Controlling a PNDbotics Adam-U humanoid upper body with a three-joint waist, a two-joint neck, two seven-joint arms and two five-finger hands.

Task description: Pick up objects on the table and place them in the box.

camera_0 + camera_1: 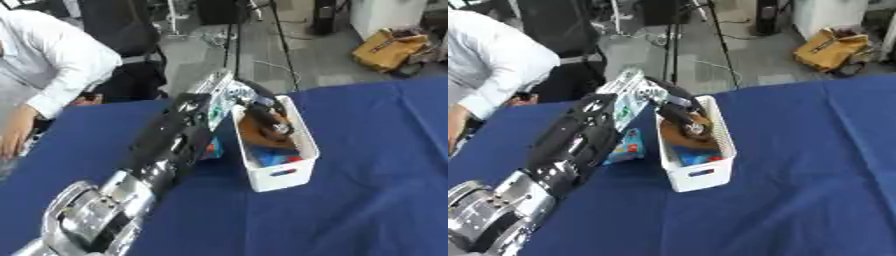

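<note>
Box [278,177], white and oblong, stands near the middle of the blue table [376,165], its long sides running toward twelve o'clock. A slot handle is cut in its near end. No writing can be read on it, nor on anything else here.

Reaching in from seven o'clock, the robot's left arm [166,145], black with a silver joint near the bottom edge, lies along the box's nine o'clock side. Its left hand [682,114] bends over the far rim and down into the box, fingers curled on a brown object [677,137] that fills the far half of the box. Whether the fingers pinch it or only press on it I cannot tell for sure; they look closed round its upper edge.

Below the brown object, in the near end of the box, lie something blue [273,159] and a bit of red [294,160].

On the table at the box's nine o'clock, touching or just beside its wall and partly under the arm, lies a blue packet [626,146] with coloured print too blurred to read.
</note>
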